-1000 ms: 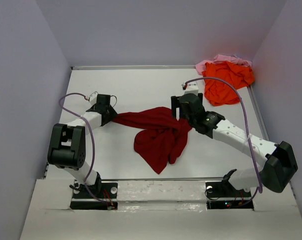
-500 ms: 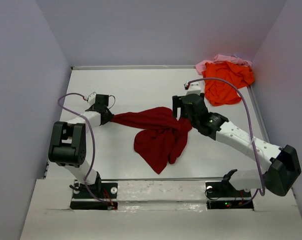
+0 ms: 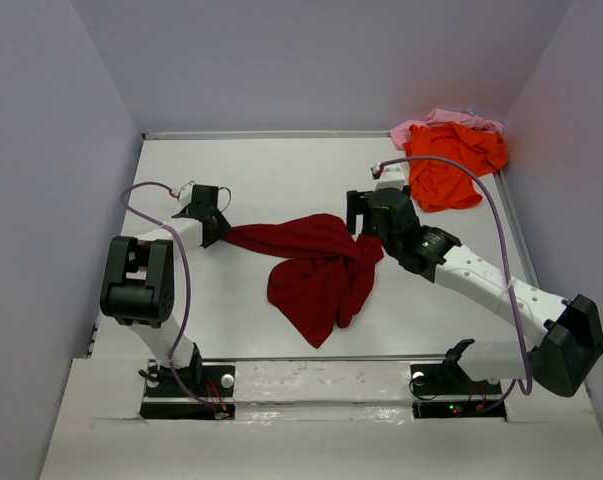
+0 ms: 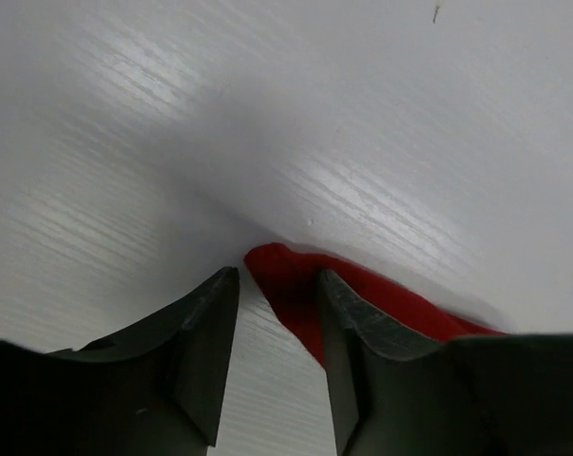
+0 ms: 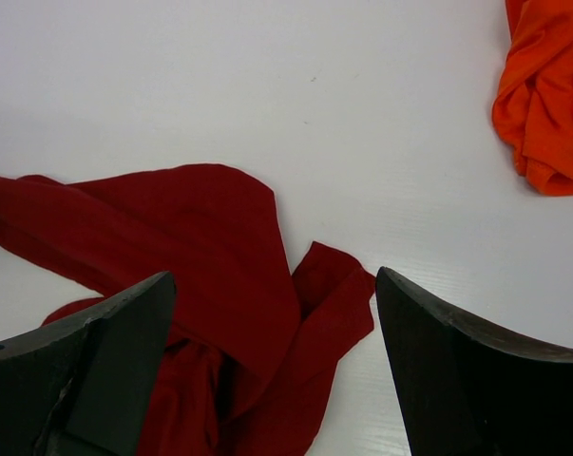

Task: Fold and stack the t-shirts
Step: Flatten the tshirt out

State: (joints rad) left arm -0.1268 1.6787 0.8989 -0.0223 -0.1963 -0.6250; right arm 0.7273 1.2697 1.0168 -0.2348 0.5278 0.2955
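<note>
A dark red t-shirt (image 3: 316,265) lies crumpled mid-table, with one thin end stretched out to the left. My left gripper (image 3: 219,230) is low at that end. In the left wrist view its fingers stand apart, and the red tip (image 4: 291,280) lies on the table between them, against the right finger (image 4: 362,332). My right gripper (image 3: 361,222) hovers wide open over the shirt's right corner (image 5: 329,294), with nothing held. An orange t-shirt (image 3: 446,165) lies bunched at the back right on top of a pale pink one (image 3: 431,122).
The white table (image 3: 281,170) is boxed in by pale purple walls on the left, back and right. The orange t-shirt (image 5: 547,104) sits close to the right wall. Purple cables loop above both arms.
My left gripper has shifted slightly toward the back at the shirt's left tip. My right gripper drifted a little toward the back right. The dark red shirt lies as before.
</note>
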